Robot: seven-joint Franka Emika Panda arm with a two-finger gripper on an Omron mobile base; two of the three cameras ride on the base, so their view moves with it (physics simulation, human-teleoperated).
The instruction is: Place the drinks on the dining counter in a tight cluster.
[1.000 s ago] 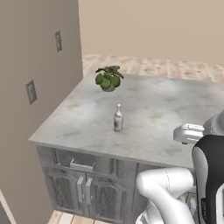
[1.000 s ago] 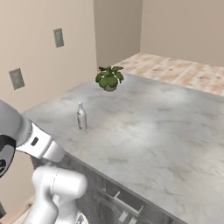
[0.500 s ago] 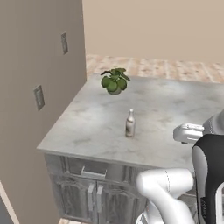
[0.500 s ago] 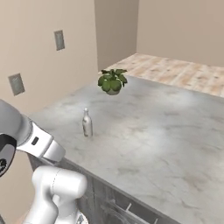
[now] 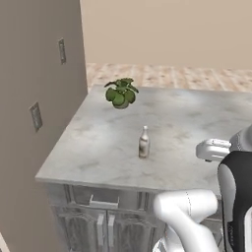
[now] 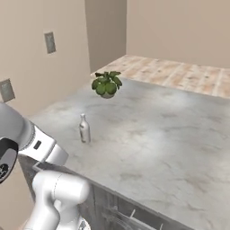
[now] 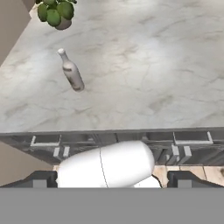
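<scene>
A slim brown-and-white bottle (image 5: 143, 142) (image 6: 84, 128) (image 7: 72, 72) stands upright on a grey marbled top over cabinet drawers (image 5: 98, 147) (image 6: 170, 148) (image 7: 144, 65). This top is not the dining counter, which is out of view, as are the yellow and the silver-grey bottles. My gripper (image 7: 112, 183) hangs in front of the cabinet edge, well short of the bottle. Its two dark fingertips (image 7: 43, 179) stand far apart, open, with nothing held between them.
A potted green plant (image 5: 121, 93) (image 6: 106, 84) (image 7: 54, 12) sits at the top's far left corner, behind the bottle. A beige wall with switch plates (image 5: 35, 115) (image 6: 50, 42) borders the left side. Drawer fronts with handles (image 5: 103, 199) (image 7: 46, 141) run below the near edge.
The whole picture has shifted: the base has driven, so counter, plant and bottle now sit lower and nearer in both base views. The bottle has not moved on the top.
</scene>
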